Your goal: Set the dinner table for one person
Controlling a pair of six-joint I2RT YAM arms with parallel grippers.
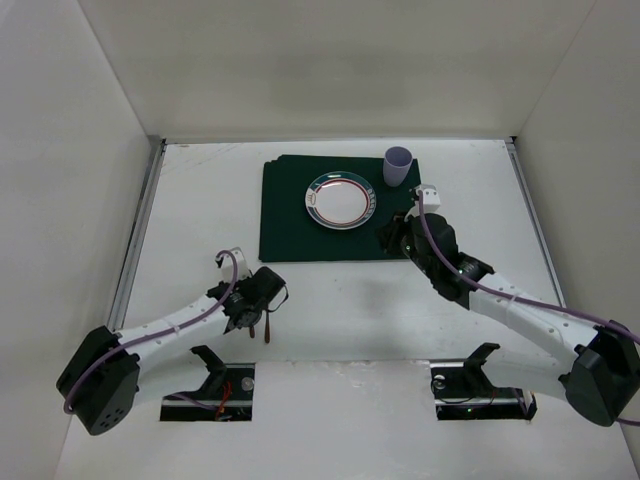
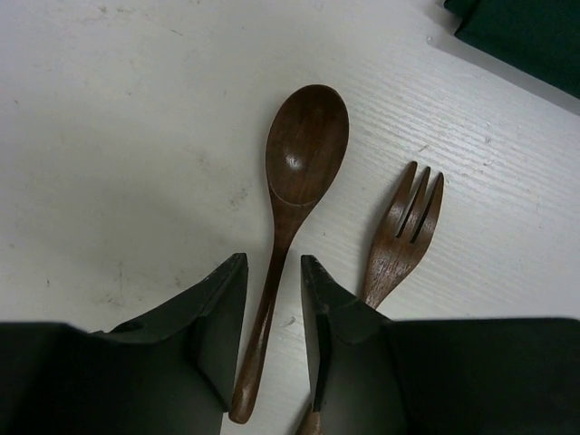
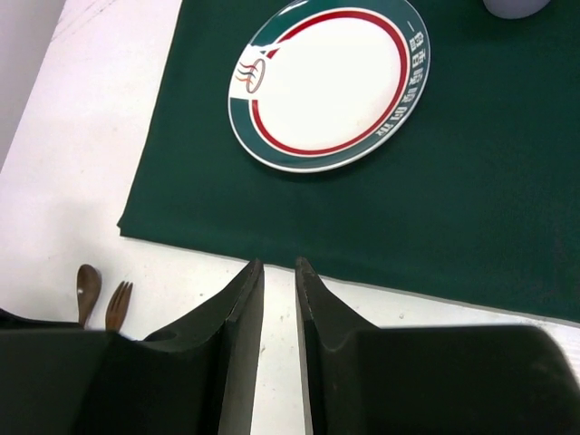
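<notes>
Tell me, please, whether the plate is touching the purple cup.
Apart. The right wrist view shows a strip of green placemat between the plate rim and the cup.

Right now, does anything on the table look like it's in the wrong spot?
Yes. The wooden spoon and fork lie on the bare dinner table, off the green placemat and far from the plate. The cup stands upright at the placemat's far right corner; nothing looks spilled.
</notes>
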